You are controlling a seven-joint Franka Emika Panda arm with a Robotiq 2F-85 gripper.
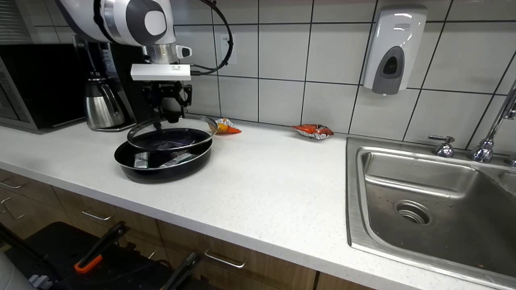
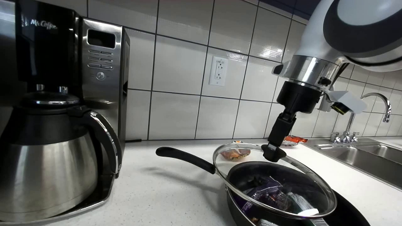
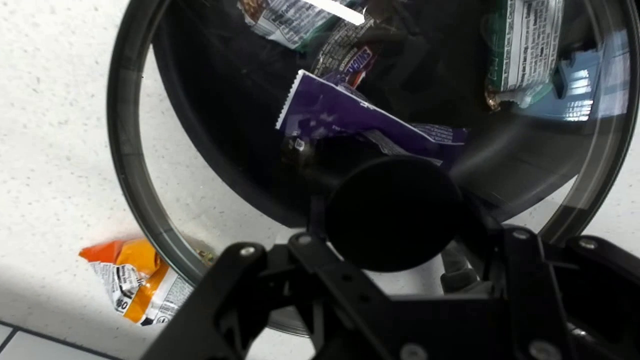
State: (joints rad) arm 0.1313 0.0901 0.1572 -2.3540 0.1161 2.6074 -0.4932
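My gripper (image 1: 169, 114) is shut on the black knob (image 3: 392, 212) of a round glass lid (image 2: 276, 191). The lid has a metal rim and hangs slightly tilted over a black frying pan (image 1: 161, 174), off-centre toward the pan's handle (image 2: 185, 158). I cannot tell whether the lid's rim touches the pan. Through the glass, the wrist view shows a purple wrapper (image 3: 360, 117), a small Snickers wrapper (image 3: 356, 62) and green-and-white bar wrappers (image 3: 527, 47) in the pan. The fingertips are partly hidden behind the knob in the wrist view.
An orange snack bag (image 1: 227, 126) lies behind the pan by the tiled wall. A red snack bag (image 1: 314, 131) lies farther along, near the steel sink (image 1: 354, 193). A coffee maker with a steel carafe (image 2: 50, 175) stands on the handle's side. A microwave (image 1: 44, 80) is beyond.
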